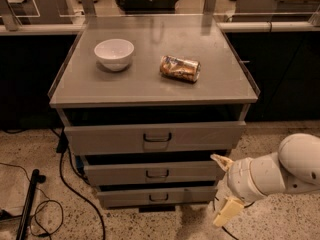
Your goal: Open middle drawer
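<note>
Below the front right corner of the tabletop (pixel 150 86), gripper (pixel 224 186) spread wide, just beside the right end of the middle drawer (pixel 120 174); contact unclear. Toward the left edge, white bowl (pixel 114 53); mid-tabletop, crushed can (pixel 180 68).

The grey desk top (pixel 150 86) carries a white bowl (pixel 114 53) toward its left edge and a crumpled can (pixel 180 68) lying on its side just right of the middle, well apart from the bowl. The desk stands on a speckled floor (pixel 280 134), where a black cable (pixel 60 159) and a dark pole (pixel 28 204) lie off the front left corner. My gripper (pixel 224 188) hangs low below the front right corner, fingers spread apart.
</note>
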Available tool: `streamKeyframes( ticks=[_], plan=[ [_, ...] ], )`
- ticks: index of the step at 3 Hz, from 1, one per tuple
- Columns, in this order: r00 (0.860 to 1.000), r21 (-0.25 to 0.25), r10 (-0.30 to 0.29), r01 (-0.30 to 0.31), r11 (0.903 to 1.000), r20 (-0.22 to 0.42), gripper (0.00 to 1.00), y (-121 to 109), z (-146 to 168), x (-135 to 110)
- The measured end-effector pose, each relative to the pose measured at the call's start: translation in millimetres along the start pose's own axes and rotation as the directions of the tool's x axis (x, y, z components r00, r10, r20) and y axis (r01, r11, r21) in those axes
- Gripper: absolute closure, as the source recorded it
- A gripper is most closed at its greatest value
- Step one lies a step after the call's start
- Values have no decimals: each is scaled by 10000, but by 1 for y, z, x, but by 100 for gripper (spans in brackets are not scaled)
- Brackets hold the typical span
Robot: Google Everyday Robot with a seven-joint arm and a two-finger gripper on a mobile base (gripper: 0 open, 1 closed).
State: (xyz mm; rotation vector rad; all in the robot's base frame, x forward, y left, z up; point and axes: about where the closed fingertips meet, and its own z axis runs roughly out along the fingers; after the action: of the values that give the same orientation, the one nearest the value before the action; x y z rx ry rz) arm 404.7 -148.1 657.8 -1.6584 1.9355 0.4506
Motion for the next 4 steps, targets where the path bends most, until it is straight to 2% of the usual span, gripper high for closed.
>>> streamKeyframes(
  ticks=[1,2,3,4],
  plan=[
    [9995,387,-130,119,9992,282,0,-6,27,19],
    [9993,95,49,-52,9999,367,0,-13,66,41],
    [9993,95,48,-52,9999,367,0,-13,66,41],
    [9997,-42,58,-57,10000,221,0,-23,81,48]
  ],
)
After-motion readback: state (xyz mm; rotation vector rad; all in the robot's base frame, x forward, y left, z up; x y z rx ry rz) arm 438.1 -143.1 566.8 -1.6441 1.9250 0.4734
